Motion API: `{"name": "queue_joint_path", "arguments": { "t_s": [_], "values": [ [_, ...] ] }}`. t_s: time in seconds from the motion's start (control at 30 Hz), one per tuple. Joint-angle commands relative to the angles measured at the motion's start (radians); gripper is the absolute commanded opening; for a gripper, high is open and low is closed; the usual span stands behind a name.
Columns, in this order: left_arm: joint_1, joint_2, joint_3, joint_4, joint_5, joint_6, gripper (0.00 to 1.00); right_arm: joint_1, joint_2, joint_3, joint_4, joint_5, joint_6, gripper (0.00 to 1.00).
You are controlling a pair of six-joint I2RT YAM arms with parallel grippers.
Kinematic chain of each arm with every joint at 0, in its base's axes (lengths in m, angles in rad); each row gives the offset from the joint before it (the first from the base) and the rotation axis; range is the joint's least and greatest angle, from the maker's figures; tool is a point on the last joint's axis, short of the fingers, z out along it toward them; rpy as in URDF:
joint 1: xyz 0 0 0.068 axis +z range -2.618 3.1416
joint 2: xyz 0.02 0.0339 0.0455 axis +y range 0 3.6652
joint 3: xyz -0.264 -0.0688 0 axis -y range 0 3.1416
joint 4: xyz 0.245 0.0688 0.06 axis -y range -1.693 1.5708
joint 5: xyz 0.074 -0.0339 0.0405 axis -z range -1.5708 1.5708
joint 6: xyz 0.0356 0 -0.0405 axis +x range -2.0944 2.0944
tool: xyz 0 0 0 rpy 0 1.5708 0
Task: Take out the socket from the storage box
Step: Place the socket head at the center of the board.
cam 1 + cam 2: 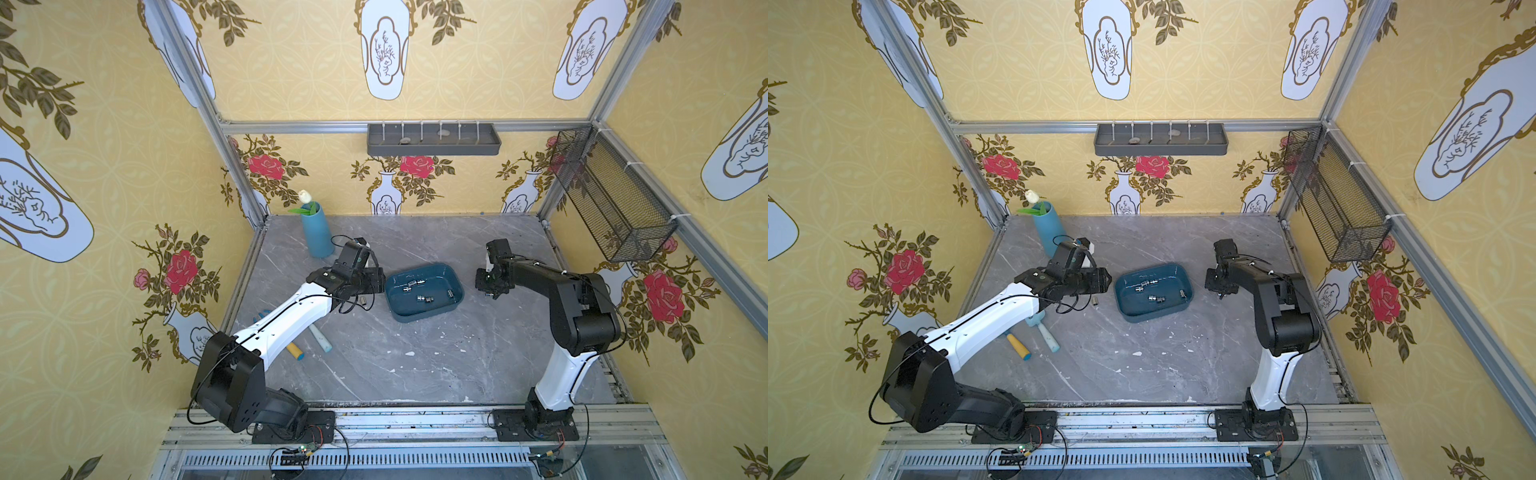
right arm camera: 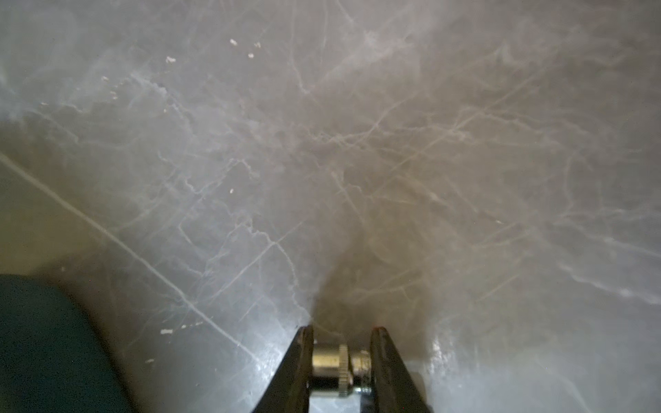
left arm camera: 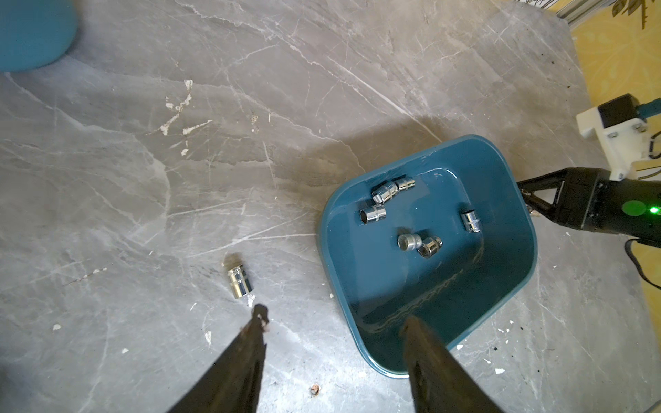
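right tool: the right tool (image 2: 341,357) is pinched nearly closed on a chrome socket (image 2: 339,361), gripping it end to end. It's low over bare tabletop (image 2: 357,161), just off the box's 3 o'clock side, so my guess is it's about to set this one down clear of the box.

left tool: the left tool (image 3: 332,321) is roughly half open with nothing in it, one finger over the tabletop and the other over the box's near rim. Looks like it's hovering ready for the next pick.

storage box: the teal storage box (image 1: 457,291) sits mid-tabletop between the two arms, so either one can reach in.

sockets in the box: I count six loose sockets (image 3: 373,214) lying on their sides, mostly in pairs that touch. One loner (image 3: 470,221) sits apart, probably the easiest grab.

socket outside: one socket on the tabletop (image 3: 239,282) lies at the box's 9 o'clock, just beyond the left tool's fingertip (image 3: 259,313), not touching it.

progress: one out, one in hand, plenty left.

watch out: short round chrome, so it may roll once let go.
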Motion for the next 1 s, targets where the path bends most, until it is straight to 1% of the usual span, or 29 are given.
{"name": "queue_joint_path", "arguments": {
  "t_s": [0.0, 0.17, 0.4, 0.57, 0.87, 0.97],
  "values": [
    [0.000, 0.013, 0.010, -0.003, 0.004, -0.004, 0.66, -0.001, 0.014, 0.004, 0.034, -0.005, -0.018, 0.31],
    [0.000, 0.019, 0.020, -0.009, 0.000, 0.002, 0.67, -0.001, 0.020, -0.002, 0.039, -0.009, -0.025, 0.33],
    [0.000, 0.020, 0.027, -0.010, 0.000, 0.005, 0.67, -0.004, 0.008, -0.010, 0.046, -0.009, -0.023, 0.46],
    [0.000, 0.021, 0.031, -0.022, -0.002, 0.002, 0.68, -0.005, -0.005, -0.005, 0.036, -0.008, -0.022, 0.51],
    [0.000, 0.001, 0.038, -0.023, 0.001, -0.009, 0.68, -0.005, -0.101, -0.021, 0.005, -0.002, -0.029, 0.56],
    [-0.016, -0.013, 0.052, -0.029, -0.007, -0.017, 0.69, -0.006, -0.144, -0.033, -0.014, -0.009, -0.023, 0.58]
  ]
}}
